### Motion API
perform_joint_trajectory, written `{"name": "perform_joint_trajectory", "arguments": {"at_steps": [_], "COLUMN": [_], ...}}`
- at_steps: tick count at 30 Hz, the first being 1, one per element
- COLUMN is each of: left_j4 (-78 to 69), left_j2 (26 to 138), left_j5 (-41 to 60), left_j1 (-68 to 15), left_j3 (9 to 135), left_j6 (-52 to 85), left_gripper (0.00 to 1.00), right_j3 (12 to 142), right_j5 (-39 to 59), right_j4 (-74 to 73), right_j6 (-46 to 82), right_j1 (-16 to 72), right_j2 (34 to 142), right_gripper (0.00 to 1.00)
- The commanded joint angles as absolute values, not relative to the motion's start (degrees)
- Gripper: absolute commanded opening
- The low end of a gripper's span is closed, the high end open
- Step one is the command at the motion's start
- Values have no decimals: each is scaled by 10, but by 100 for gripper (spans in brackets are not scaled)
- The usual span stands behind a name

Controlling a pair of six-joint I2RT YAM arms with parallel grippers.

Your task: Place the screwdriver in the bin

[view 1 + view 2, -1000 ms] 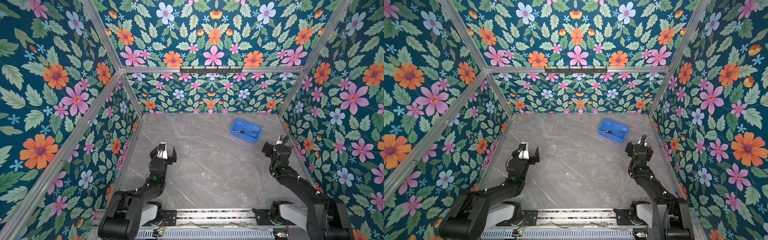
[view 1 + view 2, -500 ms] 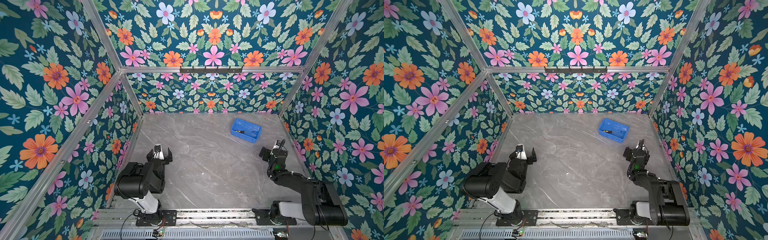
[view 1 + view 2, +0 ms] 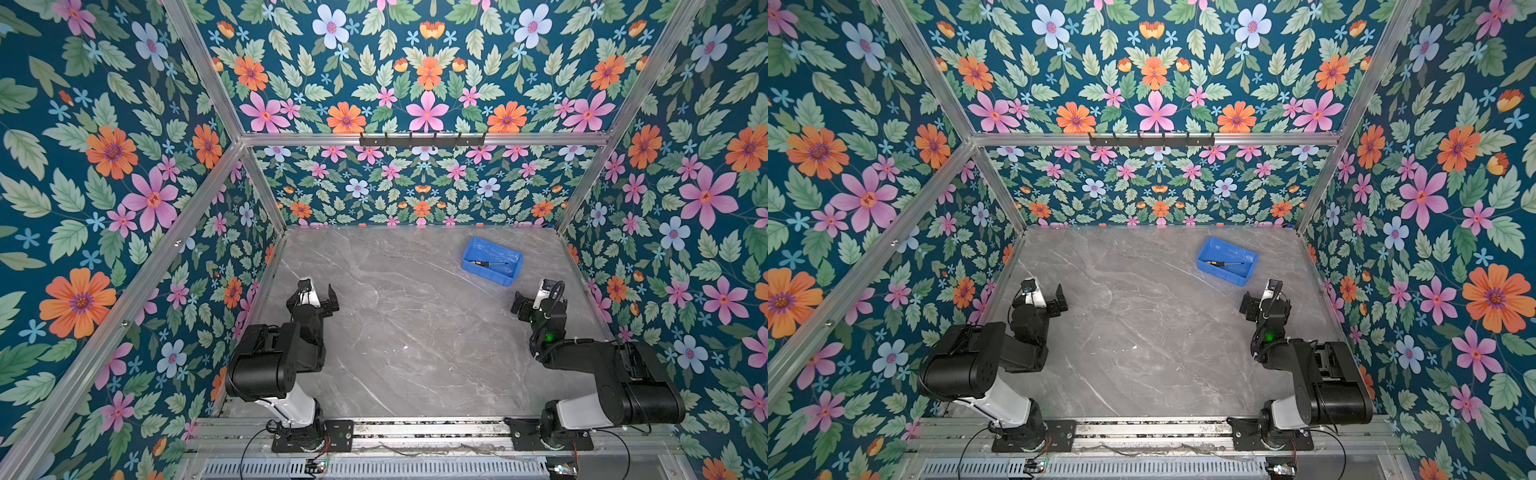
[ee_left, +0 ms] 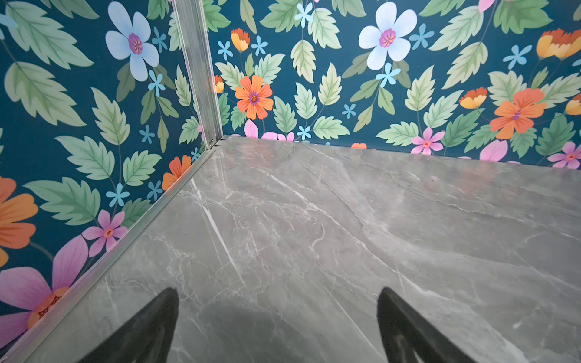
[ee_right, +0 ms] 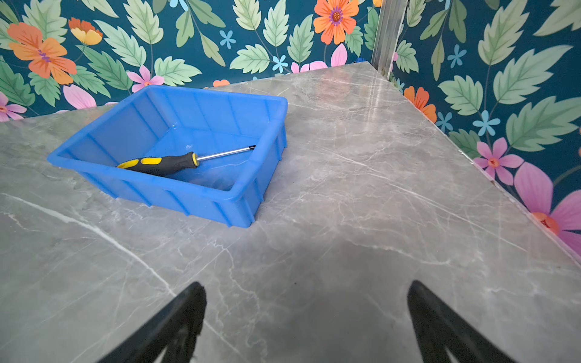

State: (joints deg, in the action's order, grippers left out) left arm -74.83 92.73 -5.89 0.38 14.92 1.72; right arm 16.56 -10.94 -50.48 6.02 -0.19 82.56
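A small rectangular blue plastic bin (image 3: 487, 276) with low ribbed walls and an open top stands flat on the grey marble-patterned tabletop (image 3: 415, 332). Both top views show it near the far right corner of this tabletop (image 3: 1223, 276), turned a little, so its sides are not parallel to the tabletop edges.

Inside the bin (image 5: 176, 196) lies a small screwdriver (image 5: 185, 158) with a black-and-yellow handle and a thin metal shaft with a dark tip. It lies flat on the bin floor, along the long side (image 3: 487, 263). Its yellow butt end points to the left side of the tabletop and its tip to the right side (image 3: 1223, 263). The tip is close to the short wall, and the whole tool is below the rim.
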Motion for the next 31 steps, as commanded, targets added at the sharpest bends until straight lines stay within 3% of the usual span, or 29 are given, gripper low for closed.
{"name": "perform_joint_trajectory", "arguments": {"at_steps": [1, 31], "left_j4": [-743, -714], "left_j2": [927, 926], "left_j5": [-57, -3], "left_j1": [4, 4], "left_j3": [151, 166], "left_j6": [21, 0], "left_gripper": [100, 100], "right_j3": [169, 169], "right_j5": [-116, -121], "right_j4": [-521, -523], "right_j6": [53, 51], "right_j1": [0, 3], "right_j2": [824, 825], "right_gripper": [99, 99]}}
